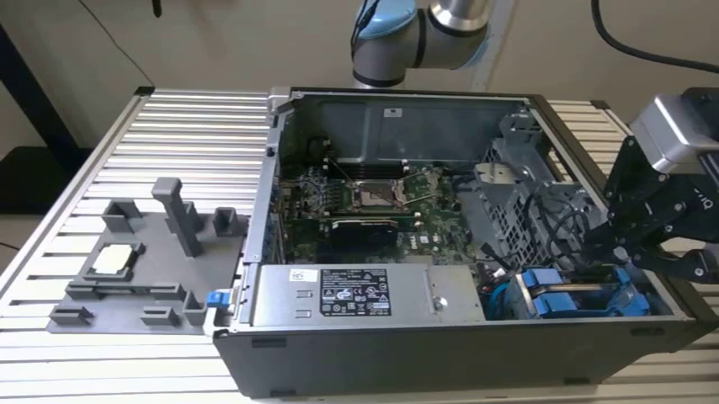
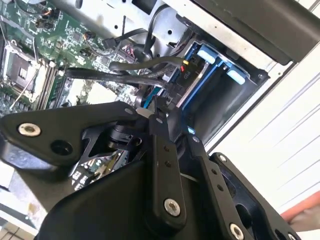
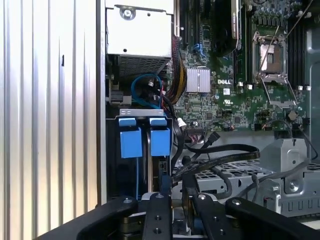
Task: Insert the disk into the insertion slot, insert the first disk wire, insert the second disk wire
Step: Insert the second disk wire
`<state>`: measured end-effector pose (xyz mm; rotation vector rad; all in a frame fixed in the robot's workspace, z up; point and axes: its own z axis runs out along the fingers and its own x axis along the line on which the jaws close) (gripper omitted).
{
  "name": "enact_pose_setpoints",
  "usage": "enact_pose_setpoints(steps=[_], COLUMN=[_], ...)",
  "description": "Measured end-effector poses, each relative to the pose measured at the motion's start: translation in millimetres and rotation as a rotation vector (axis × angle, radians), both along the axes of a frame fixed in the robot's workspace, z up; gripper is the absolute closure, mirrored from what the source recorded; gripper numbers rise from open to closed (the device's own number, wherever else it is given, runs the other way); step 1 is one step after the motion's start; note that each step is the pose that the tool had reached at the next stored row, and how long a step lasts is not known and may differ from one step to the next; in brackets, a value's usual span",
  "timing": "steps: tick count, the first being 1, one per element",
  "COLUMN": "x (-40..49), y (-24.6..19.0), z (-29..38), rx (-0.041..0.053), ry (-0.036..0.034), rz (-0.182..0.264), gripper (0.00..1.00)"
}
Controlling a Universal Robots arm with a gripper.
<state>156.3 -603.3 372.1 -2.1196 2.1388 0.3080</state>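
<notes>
At about three o'clock in the exterior view, my gripper [image 1: 607, 252] pinches a dark wire [image 2: 135, 75] just above the seated disk [image 1: 573, 299].

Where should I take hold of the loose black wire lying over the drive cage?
Probably at its stiff end near the blue carriers, not the slack loop. The black wire lies flat across the grey drive cage, with case walls around it, so come down from the case's open side.
</notes>
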Motion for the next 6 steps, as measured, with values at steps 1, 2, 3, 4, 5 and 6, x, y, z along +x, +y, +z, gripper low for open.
enact_pose_setpoints(steps=[1,2,3,4,5,6], x=[0.0,0.0,0.0,0.0,0.0,0.0], y=[0.0,0.0,0.0,0.0,0.0,0.0], z=[0.0,0.0,0.0,0.1,0.1,0.1], rx=[0.0,-0.0001,-0.0001,-0.0002,-0.0003,-0.0004], ry=[0.0,0.0,0.0,0.0,0.0,0.0], rz=[0.0,0.0,0.0,0.0,0.0,0.0], gripper=[0.76,0.76,0.76,0.76,0.76,0.76])
